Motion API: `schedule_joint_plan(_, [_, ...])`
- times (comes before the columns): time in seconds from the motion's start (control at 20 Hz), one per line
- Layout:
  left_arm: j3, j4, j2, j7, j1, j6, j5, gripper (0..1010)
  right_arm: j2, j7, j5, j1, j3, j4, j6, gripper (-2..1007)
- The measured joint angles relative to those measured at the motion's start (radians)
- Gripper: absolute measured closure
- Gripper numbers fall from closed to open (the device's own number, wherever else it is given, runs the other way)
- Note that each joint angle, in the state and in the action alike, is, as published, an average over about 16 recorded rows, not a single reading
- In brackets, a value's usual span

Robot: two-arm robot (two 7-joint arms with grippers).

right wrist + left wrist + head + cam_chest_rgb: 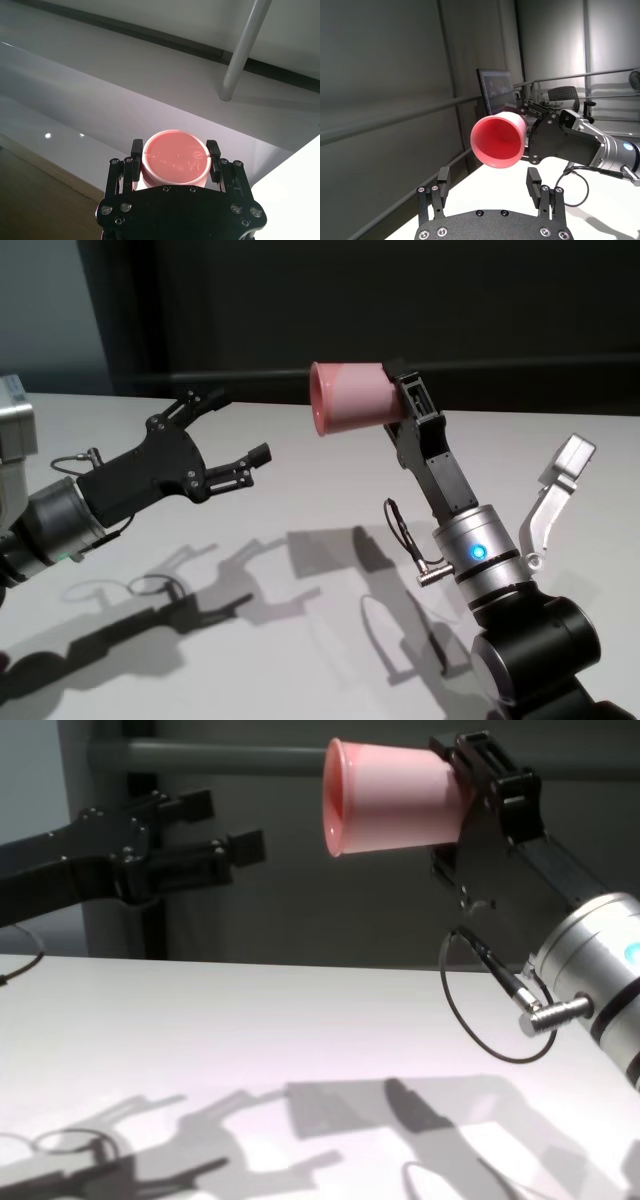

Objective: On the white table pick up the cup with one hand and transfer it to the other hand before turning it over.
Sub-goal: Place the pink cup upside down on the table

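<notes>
The white table (300, 640) lies bare under both arms. The right gripper (412, 412) holds the cup (350, 398) by its narrow bottom end, high above the table's far edge, on its side with the mouth toward the left gripper (228, 435). That one hangs over the left side, jaws spread wide, holding nothing, well apart from the cup. If the right gripper lets go before the left one squeezes, the cup might drop and roll away.
</notes>
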Motion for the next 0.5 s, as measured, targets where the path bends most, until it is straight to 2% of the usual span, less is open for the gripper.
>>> schedule_joint_plan(0.25, [-0.051, -0.036, -0.007, 0.148, 0.074, -0.008, 0.039, 9, 0.000, 0.000, 0.000, 0.000, 0.000, 0.000, 0.000, 267])
schedule_joint_plan(0.5, [-0.080, -0.048, -0.032, 0.280, 0.126, -0.005, 0.099, 9, 0.000, 0.000, 0.000, 0.000, 0.000, 0.000, 0.000, 267])
